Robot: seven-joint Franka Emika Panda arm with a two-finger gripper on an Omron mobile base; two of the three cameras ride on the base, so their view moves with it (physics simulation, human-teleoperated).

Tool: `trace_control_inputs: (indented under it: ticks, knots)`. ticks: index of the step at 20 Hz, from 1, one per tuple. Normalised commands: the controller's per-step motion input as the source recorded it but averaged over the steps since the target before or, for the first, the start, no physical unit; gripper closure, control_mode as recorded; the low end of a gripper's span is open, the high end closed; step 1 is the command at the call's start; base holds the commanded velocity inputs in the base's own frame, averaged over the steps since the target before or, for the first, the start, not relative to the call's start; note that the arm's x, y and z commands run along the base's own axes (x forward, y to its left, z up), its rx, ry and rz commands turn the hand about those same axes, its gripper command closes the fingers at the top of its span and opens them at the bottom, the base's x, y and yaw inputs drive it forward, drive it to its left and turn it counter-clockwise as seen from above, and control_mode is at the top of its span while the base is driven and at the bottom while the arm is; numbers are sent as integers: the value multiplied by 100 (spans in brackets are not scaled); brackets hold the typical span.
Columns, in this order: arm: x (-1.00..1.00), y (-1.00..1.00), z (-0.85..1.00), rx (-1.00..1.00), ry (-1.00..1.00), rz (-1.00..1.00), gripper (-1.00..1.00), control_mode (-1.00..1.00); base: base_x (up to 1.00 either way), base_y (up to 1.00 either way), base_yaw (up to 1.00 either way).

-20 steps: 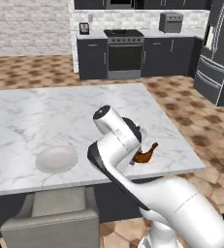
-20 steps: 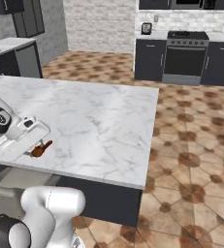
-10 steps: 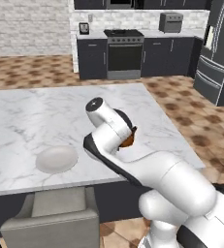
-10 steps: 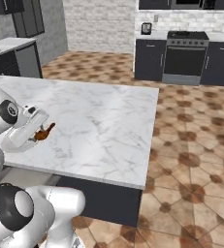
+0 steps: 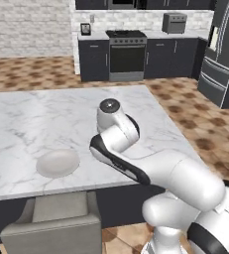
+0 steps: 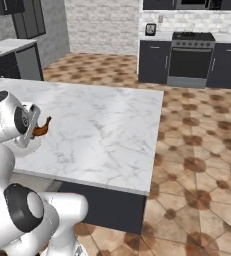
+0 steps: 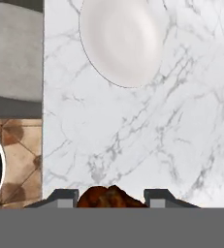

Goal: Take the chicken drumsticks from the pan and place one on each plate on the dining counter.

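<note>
Where veined marble dining counter spans, dark cabinets, hexagon-tiled floor beyond.

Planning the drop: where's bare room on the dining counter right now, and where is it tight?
Bare marble runs across the dining counter, from the plate to the far edge. The plate is empty. It is crowded at the near edge, where the gripper holds a chicken drumstick beside the plate.

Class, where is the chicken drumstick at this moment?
The drumstick sits in the gripper, held above the marble counter near its stool-side edge, short of the plate.
</note>
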Motion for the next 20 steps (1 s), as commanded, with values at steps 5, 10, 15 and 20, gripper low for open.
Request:
trace_control_inputs:
  ticks: [5, 10, 15, 20]
  knots:
    - [9, 74, 0, 5, 2, 47, 100, -100, 0, 0, 0]
    - [10, 94, 0, 0, 13, 40, 100, -100, 0, 0, 0]
    - [12, 91, -5, 0, 19, 32, 100, -100, 0, 0, 0]
    - [13, 65, -42, -9, 32, 15, 100, -100, 0, 0, 0]
